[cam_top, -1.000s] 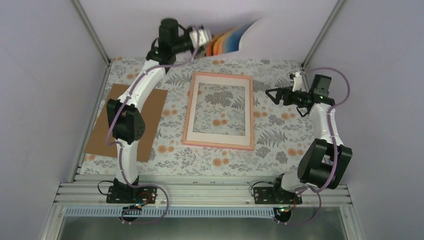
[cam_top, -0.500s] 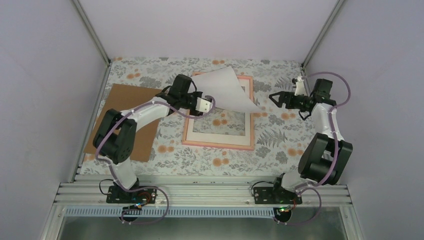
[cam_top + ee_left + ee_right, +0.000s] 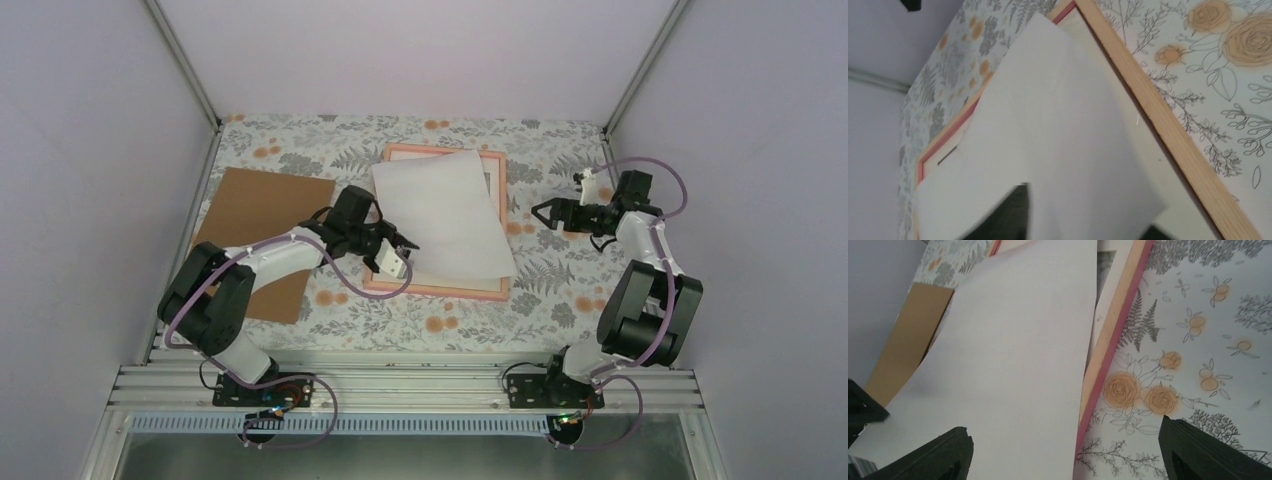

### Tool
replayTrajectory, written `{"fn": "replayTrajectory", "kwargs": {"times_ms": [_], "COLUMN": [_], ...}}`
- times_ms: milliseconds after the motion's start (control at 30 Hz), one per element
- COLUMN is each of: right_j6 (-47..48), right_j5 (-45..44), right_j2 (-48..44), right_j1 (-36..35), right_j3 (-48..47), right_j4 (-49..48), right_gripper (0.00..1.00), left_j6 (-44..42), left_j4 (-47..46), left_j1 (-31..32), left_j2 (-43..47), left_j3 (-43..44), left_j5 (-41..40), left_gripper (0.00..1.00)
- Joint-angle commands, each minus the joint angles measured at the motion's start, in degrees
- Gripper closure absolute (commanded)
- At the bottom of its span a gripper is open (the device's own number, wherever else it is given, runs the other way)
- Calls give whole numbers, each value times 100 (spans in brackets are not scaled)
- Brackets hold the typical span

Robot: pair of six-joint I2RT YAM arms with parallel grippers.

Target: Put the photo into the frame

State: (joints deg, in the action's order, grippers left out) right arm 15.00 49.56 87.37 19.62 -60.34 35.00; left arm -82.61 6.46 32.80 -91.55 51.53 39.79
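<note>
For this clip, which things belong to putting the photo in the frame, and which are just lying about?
In the job:
- photo, white side up, askew over the frame
- frame, pink, flat on the table

Lying about:
- brown board, left of the frame
- floral cloth

Rectangular photo sheet (image 3: 445,215): upward face plain white, no print visible. Thin rectangular picture frame (image 3: 440,292): pink outer edge, pale wood-toned face in the wrist views. Inner mat border (image 3: 1107,300): cream. Flat cardboard board (image 3: 262,210): uniform brown. Table covering (image 3: 560,295): off-white ground, grey ferns and foliage, orange roses. Left arm (image 3: 278,255) and right arm (image 3: 650,245): white links, black joints, lilac cables. Enclosure walls (image 3: 420,60): pale lilac.
</note>
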Motion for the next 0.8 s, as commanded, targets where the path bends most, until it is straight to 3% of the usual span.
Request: {"fn": "replayTrajectory", "kwargs": {"times_ms": [0,133,267,433,567,667,767], "right_j6": [323,515,788,847,824,894,921], "right_j5": [-174,-358,-620,-878,-907,-940,-934], "right_j2": [-281,-422,-511,-457,-371,-381,-426], "right_j1": [-150,-234,-316,-416,-520,-631,-741], "right_j3": [247,434,564,624,573,492,438], "right_j4": [108,143,183,148,155,227,224], "right_gripper": [9,9,9,12,12,13,13], "left_j6": [0,1013,2727,4879,5450,5666,6421], "left_j4": [26,104,739,1416,1370,1301,1241], "left_j1": [-111,-514,-980,-1548,-1636,-1838,-2158], "left_j2": [289,681,810,733,935,1282,1289], "left_j3": [70,121,579,1106,682,287,284], "left_j5": [-445,-866,-1348,-1420,-1760,-1707,-1410], "left_gripper": [37,10,1,0,0,0,0]}}
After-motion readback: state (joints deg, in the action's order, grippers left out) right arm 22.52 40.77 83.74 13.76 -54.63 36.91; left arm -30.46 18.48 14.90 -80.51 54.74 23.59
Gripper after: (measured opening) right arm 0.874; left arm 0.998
